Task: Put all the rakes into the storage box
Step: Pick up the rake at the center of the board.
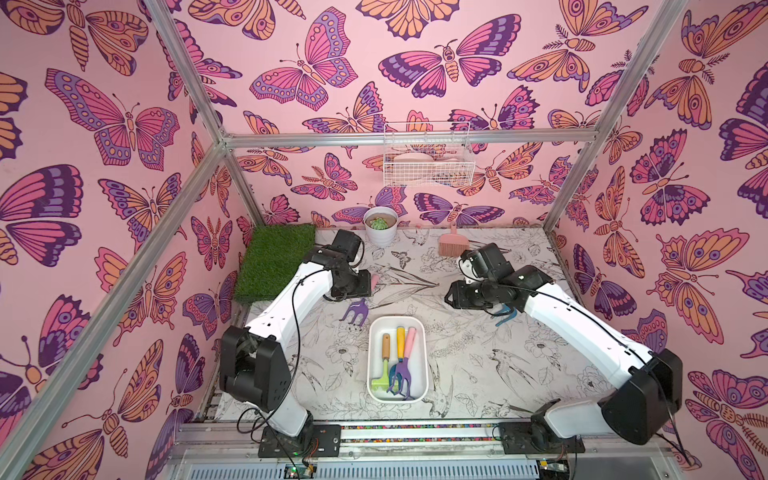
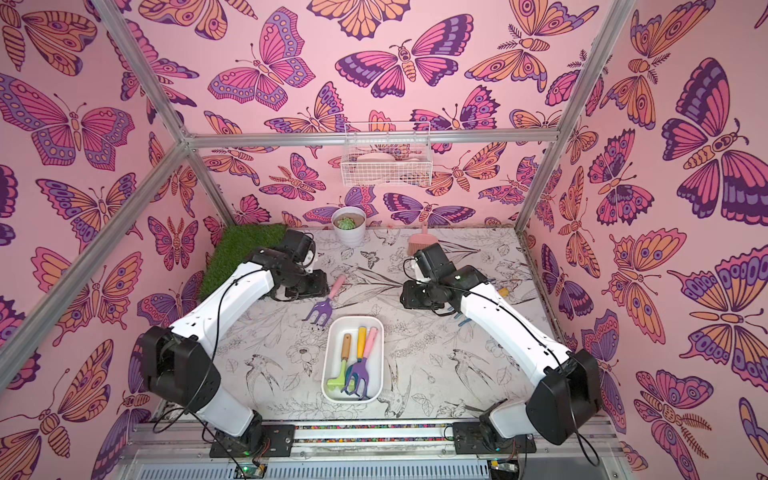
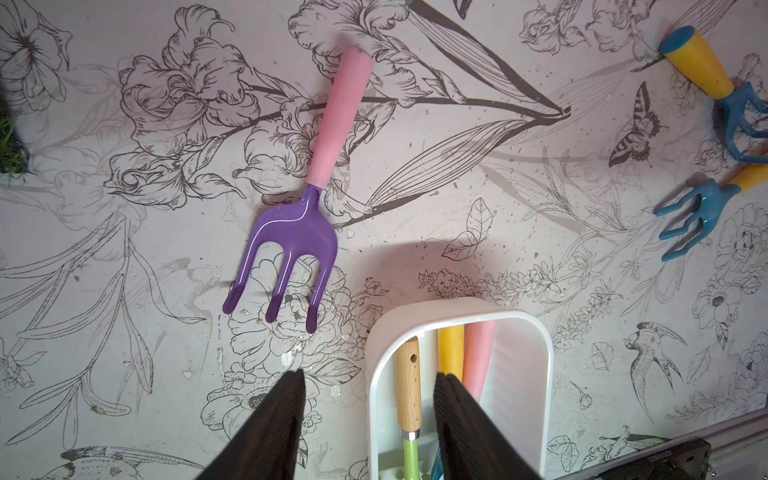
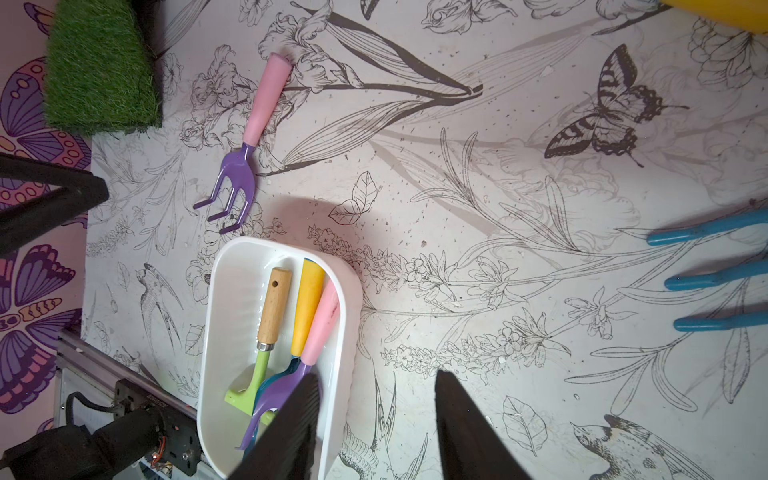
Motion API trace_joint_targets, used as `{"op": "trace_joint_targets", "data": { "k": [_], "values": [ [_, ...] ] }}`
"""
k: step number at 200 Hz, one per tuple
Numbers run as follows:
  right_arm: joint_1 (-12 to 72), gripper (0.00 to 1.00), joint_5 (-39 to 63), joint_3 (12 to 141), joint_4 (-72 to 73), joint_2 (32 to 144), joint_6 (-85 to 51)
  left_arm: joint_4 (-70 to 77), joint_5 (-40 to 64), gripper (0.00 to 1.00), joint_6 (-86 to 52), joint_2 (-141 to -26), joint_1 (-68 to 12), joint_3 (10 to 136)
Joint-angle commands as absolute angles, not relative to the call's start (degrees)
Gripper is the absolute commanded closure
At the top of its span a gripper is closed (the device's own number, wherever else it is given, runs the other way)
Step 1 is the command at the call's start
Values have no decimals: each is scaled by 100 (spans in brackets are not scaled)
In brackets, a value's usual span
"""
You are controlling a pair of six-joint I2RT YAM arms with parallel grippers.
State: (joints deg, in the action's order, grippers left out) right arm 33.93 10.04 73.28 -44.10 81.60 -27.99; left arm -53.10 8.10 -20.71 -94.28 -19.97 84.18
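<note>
Rake (image 3: 291,232) beside the storage box (image 3: 415,318), nothing gripped

Your purple, pink-handled rake lies flat on the worktop (image 1: 478,365), just beside the storage box's far left corner, not inside it. 3 other tools (image 1: 400,365) lie in the box. Your left pincer (image 3: 370,376) and right pincer (image 4: 378,376) stand spread, holding nothing.
</note>
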Motion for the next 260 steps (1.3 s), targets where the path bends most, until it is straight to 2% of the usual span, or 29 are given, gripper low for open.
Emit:
{"op": "trace_joint_targets", "data": {
  "k": [1, 71, 141, 260],
  "values": [
    [3233, 50, 1254, 7501, -4368, 8257, -2663, -5502, 923, 44, -1779, -9713, -1879, 8670],
    [2783, 49, 1596, 7784, -4430, 8648, -2463, -5706, 478, 44, -1083, -10701, -1829, 9588],
    [2725, 50, 2009, 8487, -4509, 9498, -2217, -5850, 102, 44, -736, -11521, -1807, 10278],
    [2725, 55, 2591, 8851, -4355, 10481, -2390, -5976, 602, 50, -409, -12724, -1802, 10799]
  ]
}}
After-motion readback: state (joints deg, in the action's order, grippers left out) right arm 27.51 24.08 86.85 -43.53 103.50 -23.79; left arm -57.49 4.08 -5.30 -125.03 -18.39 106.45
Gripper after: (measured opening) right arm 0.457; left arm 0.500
